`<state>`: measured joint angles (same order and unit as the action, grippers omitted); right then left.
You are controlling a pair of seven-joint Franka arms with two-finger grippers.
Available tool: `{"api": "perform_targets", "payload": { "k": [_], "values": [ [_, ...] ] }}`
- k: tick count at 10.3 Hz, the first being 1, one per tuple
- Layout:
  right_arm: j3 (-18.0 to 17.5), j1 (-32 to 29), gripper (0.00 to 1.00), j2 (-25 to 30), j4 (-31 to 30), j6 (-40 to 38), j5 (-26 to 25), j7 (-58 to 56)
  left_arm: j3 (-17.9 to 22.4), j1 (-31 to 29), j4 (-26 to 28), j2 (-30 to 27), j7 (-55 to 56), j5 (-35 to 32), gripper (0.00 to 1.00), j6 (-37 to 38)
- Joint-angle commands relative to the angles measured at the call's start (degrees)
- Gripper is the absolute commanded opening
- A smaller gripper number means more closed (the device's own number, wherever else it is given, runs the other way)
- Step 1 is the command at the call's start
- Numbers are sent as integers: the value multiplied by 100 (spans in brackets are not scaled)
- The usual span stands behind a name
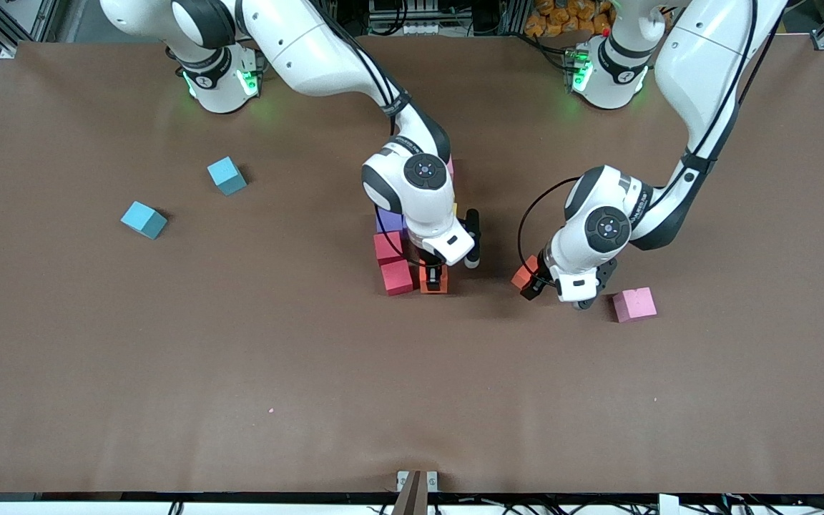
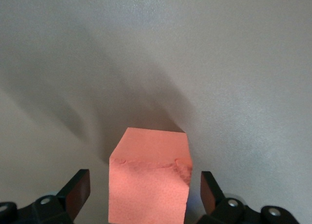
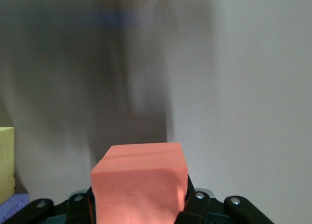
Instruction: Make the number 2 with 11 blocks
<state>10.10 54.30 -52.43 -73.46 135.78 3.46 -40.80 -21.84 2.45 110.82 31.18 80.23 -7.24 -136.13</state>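
Brown table, largest thing in view. Two white arms reach in from the top of the front view. Right arm bends down over the block cluster at mid-table; the right gripper points down with its fingers clamped on an orange block, set just beside the nearer red block. Left arm bends in from its own end; the left gripper is low at the table, fingers spread wide either side of a second orange block, gaps visible on both sides in the left wrist view, no contact.

Count visible: 2 light-blue cubes, well apart from the cluster toward the right arm's end; 2 red blocks touching in a column; 2 purple blocks side by side, one touching the farther red one; 2 orange; 1 loose pink block near the left gripper. A pink sliver and a yellow sliver peek past the right arm's wrist; rest of the number 2 is hidden under that arm, count cannot be told.
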Motion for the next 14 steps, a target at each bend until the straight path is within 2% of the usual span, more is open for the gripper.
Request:
{"api": "perform_targets", "payload": {
  "k": [1, 3, 5, 6, 9, 11, 12, 14],
  "values": [
    [-332, -322, 45, 66, -150, 1, 93, -156, 5, 19, 19, 142, -34, -5, 100, -203],
    [-447, -420, 45, 119, -290, -7, 93, -148, 5, 1, 2, 248, -34, -14, 96, -466],
    [-544, -508, 45, 163, -370, -16, 93, -156, 5, -43, -34, 362, -8, -5, 70, -616],
    [-544, -517, 45, 172, -379, -16, 93, -156, 5, -43, -68, 380, -8, -5, 64, -626],
    [-727, -674, 45, 207, -449, -43, 93, -139, 5, -34, -104, 389, 1, 3, 57, -634],
    [-737, -675, 45, 268, -554, -43, 93, -104, 5, 18, -182, 397, 89, 64, 56, -634],
    [-737, -675, 45, 294, -581, -69, 93, -103, 5, 27, -218, 398, 159, 74, 51, -634],
    [-737, -675, 45, 295, -590, -78, 93, -95, 5, 114, -480, 564, 780, 74, 46, -634]
  ]
}}
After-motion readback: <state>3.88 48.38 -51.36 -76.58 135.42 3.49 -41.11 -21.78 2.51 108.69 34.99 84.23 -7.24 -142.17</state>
